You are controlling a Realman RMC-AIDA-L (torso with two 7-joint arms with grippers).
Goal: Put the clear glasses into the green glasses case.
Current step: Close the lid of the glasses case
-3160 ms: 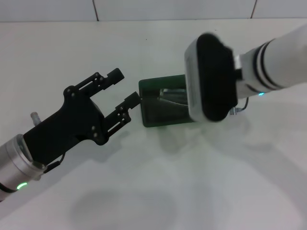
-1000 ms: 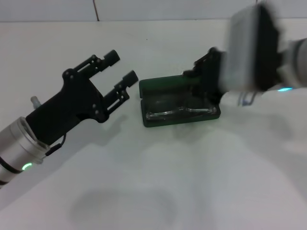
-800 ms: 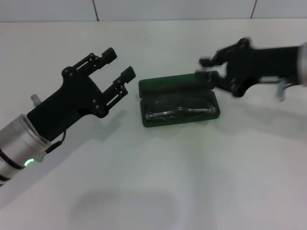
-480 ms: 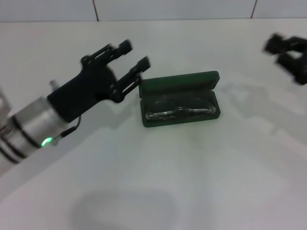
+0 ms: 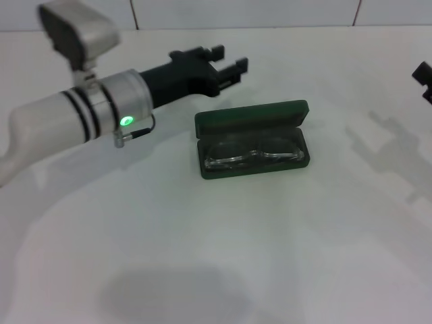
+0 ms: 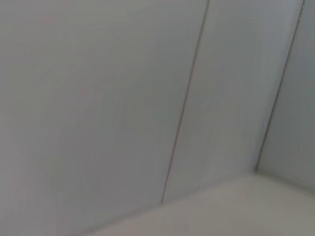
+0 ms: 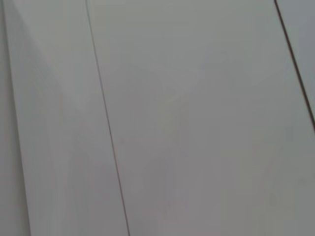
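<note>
The green glasses case (image 5: 251, 116) lies open in the middle of the white table, its lid tilted up at the far side. The clear glasses (image 5: 253, 154) rest inside its dark tray, folded, lenses along the length of the case. My left gripper (image 5: 229, 57) hovers behind and to the left of the case, apart from it, open with nothing between its black fingers. Only a black tip of my right gripper (image 5: 424, 75) shows at the right edge of the head view, well away from the case. Both wrist views show mostly white tiled wall.
The white table (image 5: 223, 243) spreads around the case on all sides. A tiled wall (image 5: 243, 12) rises behind the table's far edge. My left arm's white and silver forearm (image 5: 74, 118) stretches across the left side.
The right gripper pulled off the case and withdrew to the right edge. The left arm swung down and back toward the wall. The glasses stay in the open case.
</note>
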